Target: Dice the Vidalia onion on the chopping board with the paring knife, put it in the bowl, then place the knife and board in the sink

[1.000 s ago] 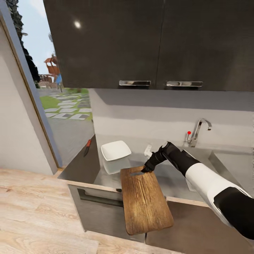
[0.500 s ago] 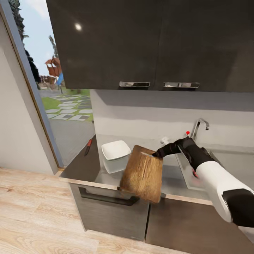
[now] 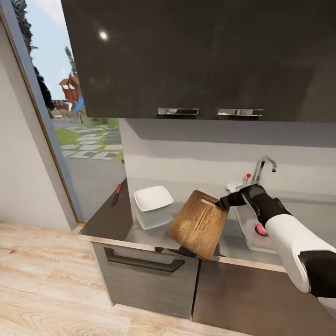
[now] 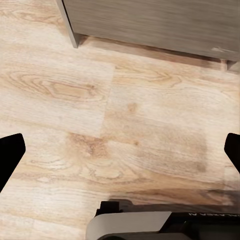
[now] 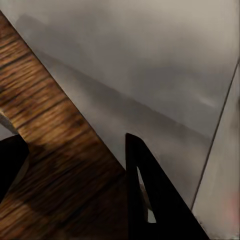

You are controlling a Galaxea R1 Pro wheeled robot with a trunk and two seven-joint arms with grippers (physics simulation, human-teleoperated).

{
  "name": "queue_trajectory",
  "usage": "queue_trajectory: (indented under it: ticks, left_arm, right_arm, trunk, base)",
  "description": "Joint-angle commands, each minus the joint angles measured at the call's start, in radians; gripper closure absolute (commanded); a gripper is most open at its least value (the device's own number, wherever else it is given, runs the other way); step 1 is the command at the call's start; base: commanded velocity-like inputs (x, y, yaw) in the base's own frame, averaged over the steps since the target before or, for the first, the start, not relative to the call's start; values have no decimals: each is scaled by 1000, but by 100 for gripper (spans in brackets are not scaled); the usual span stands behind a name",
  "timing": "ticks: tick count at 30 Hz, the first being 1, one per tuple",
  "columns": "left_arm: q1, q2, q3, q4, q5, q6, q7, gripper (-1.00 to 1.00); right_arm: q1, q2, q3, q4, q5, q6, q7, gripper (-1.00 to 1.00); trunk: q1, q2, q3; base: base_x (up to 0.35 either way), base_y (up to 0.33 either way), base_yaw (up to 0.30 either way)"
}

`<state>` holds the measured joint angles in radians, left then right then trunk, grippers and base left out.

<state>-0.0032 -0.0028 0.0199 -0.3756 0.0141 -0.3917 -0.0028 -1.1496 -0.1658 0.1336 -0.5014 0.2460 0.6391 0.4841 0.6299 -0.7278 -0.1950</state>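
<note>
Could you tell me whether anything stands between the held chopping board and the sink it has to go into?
Nothing visible does. The right gripper holds the board tilted above the countertop, right beside the sink. The pinkish onion lies in the basin, so the board may land against it.

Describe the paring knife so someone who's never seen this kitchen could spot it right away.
Start at the grey countertop under the dark wall cabinets and go to its far left end by the window. The paring knife lies there, left of the white bowl: a small knife with a red handle and dark blade, far thinner than anything nearby.
</note>
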Motion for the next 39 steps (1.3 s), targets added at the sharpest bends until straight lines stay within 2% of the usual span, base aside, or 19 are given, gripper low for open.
queue_trajectory:
  ticks: [1, 2, 4, 6, 7, 10, 14, 18, 21, 24, 27, 30, 32, 36, 39]
  left_arm:
    - [0, 0, 2, 0, 1, -2, 0, -100]
    - [0, 0, 2, 0, 1, -2, 0, -100]
    - [0, 0, 2, 0, 1, -2, 0, -100]
    - [0, 0, 2, 0, 1, -2, 0, -100]
    - [0, 0, 2, 0, 1, -2, 0, -100]
    - [0, 0, 2, 1, 2, -2, 0, -100]
    - [0, 0, 1, 1, 3, -2, 0, -100]
    - [0, 0, 1, 4, 3, -2, 0, -100]
    - [0, -1, 2, 15, 2, -2, 0, -100]
    - [0, -1, 2, 20, 2, -2, 0, -100]
    - [0, -2, 2, 22, 1, -2, 0, -100]
    - [0, -2, 2, 23, 1, -2, 0, -100]
    - [0, -2, 2, 23, 1, -2, 0, -100]
    - [0, -2, 2, 23, 0, -2, 0, -100]
    - [0, -3, 2, 23, 0, -2, 0, -100]
  right_arm:
    - [-1, -3, -11, 12, 8, 2, 6, 100]
    - [-1, -7, -70, 29, 7, 2, -9, 100]
    - [-1, -7, -156, 36, 7, 2, -59, 100]
    - [-1, -7, -248, 38, 6, 1, -156, 100]
    - [-1, -7, -271, 39, 6, 0, -197, 100]
    - [-1, -7, -303, 41, 5, -2, -288, 100]
    - [-1, -9, -330, 42, 2, -3, -319, 100]
    - [-1, -6, -417, 43, 0, -7, -373, 100]
    - [-1, -2, -492, 46, -1, -10, -469, 100]
    - [-1, -2, -514, 57, -2, -27, -515, 100]
    - [-1, -3, -529, 95, -6, -82, -547, 100]
    - [-1, -2, -565, 155, -17, -157, -576, 100]
    - [-1, -1, -619, 191, -27, -214, -616, 100]
    - [-1, 1, -690, 206, -35, -258, -709, 100]
    - [-1, 3, -712, 209, -39, -270, -769, 100]
  trunk:
    - [0, -1, -1]
    - [0, -1, -1]
    - [0, -1, -1]
    - [0, -1, -1]
    - [0, -1, -1]
    - [0, -1, -1]
    - [0, -1, -1]
    - [0, -1, -1]
    - [0, -1, -1]
    - [0, -1, -1]
    - [0, -1, -1]
    - [0, -1, -1]
    - [0, -1, -1]
    - [0, -1, -1]
    - [0, -1, -1]
  base:
    - [0, 0, 0]
    - [0, 0, 0]
    - [0, 0, 0]
    - [0, 0, 0]
    - [0, 0, 0]
    - [0, 0, 0]
    - [0, 0, 0]
    - [0, 0, 0]
    - [0, 0, 0]
    - [0, 0, 0]
    - [0, 0, 0]
    - [0, 0, 0]
    - [0, 0, 0]
    - [0, 0, 0]
    - [0, 0, 0]
